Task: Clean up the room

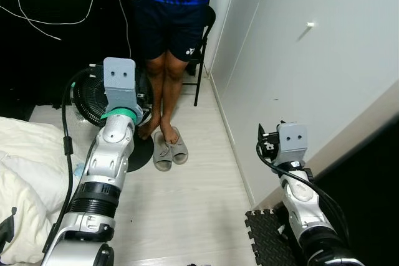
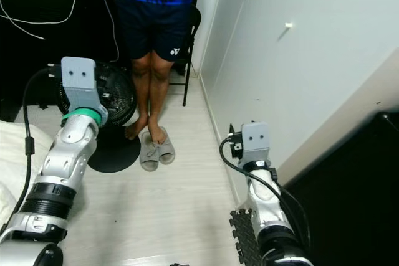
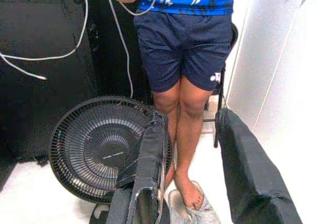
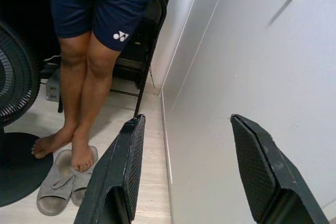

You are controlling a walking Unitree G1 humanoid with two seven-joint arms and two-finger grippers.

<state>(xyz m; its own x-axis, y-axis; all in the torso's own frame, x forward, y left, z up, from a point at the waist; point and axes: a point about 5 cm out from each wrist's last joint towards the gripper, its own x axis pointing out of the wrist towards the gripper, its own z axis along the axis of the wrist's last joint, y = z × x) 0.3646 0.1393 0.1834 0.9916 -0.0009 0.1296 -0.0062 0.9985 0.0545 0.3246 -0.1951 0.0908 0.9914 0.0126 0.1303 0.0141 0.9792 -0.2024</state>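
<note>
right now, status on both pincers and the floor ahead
Left pincer open, empty. Right pincer open, empty. Grey slippers on floor. Person and fan block the way.

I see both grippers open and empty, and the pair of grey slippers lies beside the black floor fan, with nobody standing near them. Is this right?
Not fully. A person stands there, one bare foot on the pair of grey slippers, as the right wrist view shows. Both the left gripper and right gripper are open and empty.
</note>
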